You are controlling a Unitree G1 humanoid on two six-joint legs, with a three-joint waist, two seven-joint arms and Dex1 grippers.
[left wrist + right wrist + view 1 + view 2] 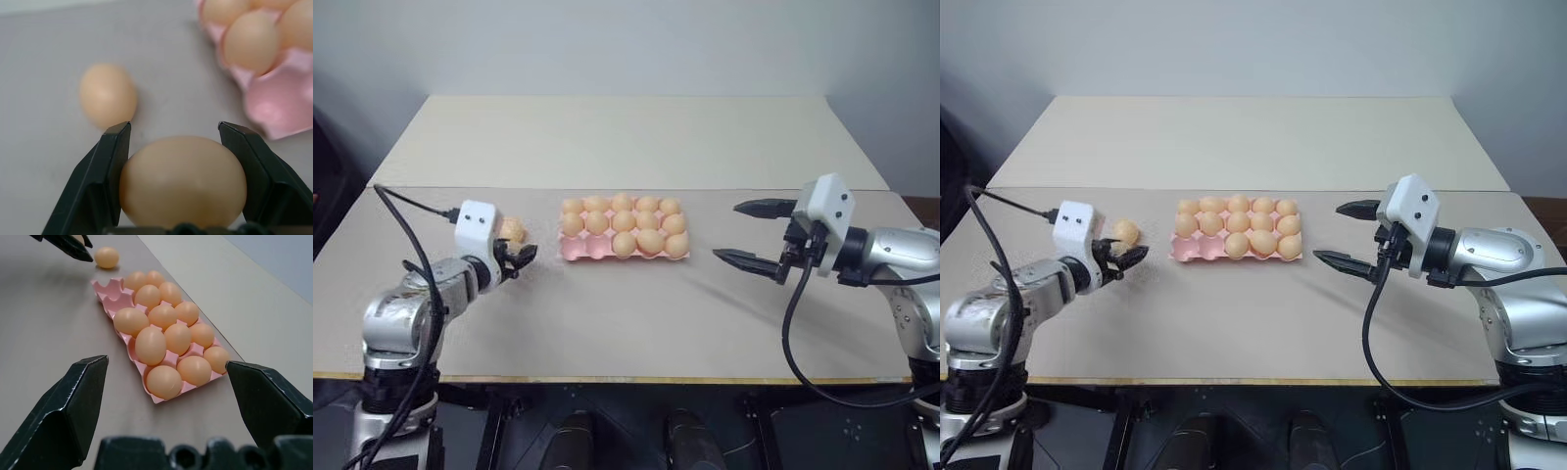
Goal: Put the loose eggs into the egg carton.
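Pink egg carton (pixel 157 397): thirteen eggs.

Beige table (pixel 636 313), pink egg carton (pixel 578 251), one loose egg (pixel 106 257)

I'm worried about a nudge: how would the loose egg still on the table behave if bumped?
The loose egg is smooth and oval on the flat table, so it would probably roll, likely curving. It probably cracks easily.

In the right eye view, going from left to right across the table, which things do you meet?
Left gripper holding an egg → loose egg → egg carton → right gripper.
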